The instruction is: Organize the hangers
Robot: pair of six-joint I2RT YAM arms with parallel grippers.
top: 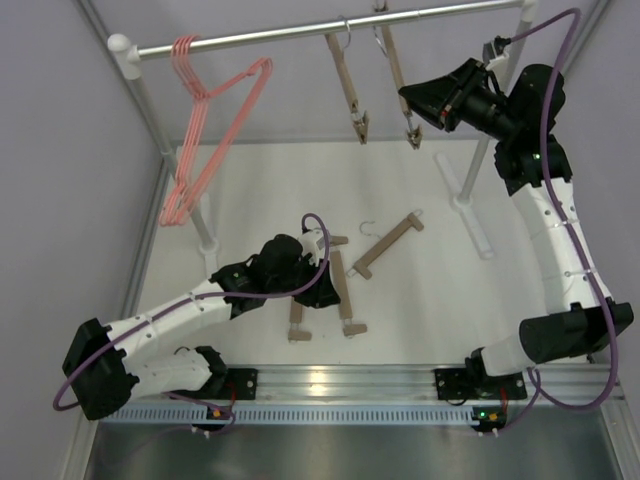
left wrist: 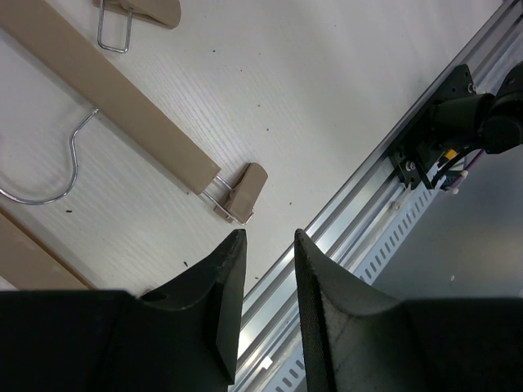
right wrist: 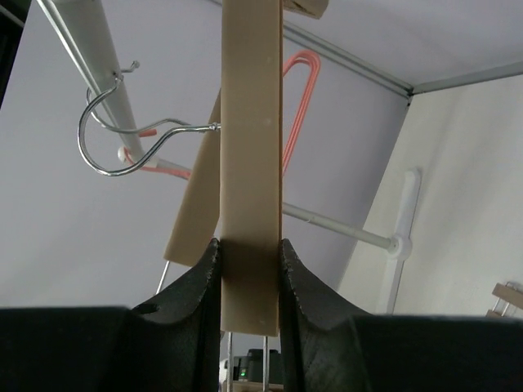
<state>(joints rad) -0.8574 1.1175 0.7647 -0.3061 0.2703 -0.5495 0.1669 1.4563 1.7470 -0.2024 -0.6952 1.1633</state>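
Observation:
Pink wire hangers (top: pixel 205 120) hang at the left end of the silver rail (top: pixel 300 33). Two wooden bar hangers are at the rail's right half, one on the left (top: pixel 347 85) and one on the right (top: pixel 397 80). My right gripper (top: pixel 408 105) is shut on the right one; in the right wrist view its bar (right wrist: pixel 249 155) sits between the jaws of the gripper (right wrist: pixel 249 245), and the silver hook (right wrist: pixel 106 139) is not yet over the rail. Three wooden hangers lie on the table (top: pixel 390 243) (top: pixel 342 290) (top: pixel 297 318). My left gripper (top: pixel 315 280) (left wrist: pixel 270 237) is open and empty just above them (left wrist: pixel 122 106).
White posts (top: pixel 160 130) and a white foot (top: pixel 465 190) carry the rail. The aluminium mounting rail (top: pixel 340 380) runs along the near table edge, also seen in the left wrist view (left wrist: pixel 368 196). Grey walls enclose the left and right sides.

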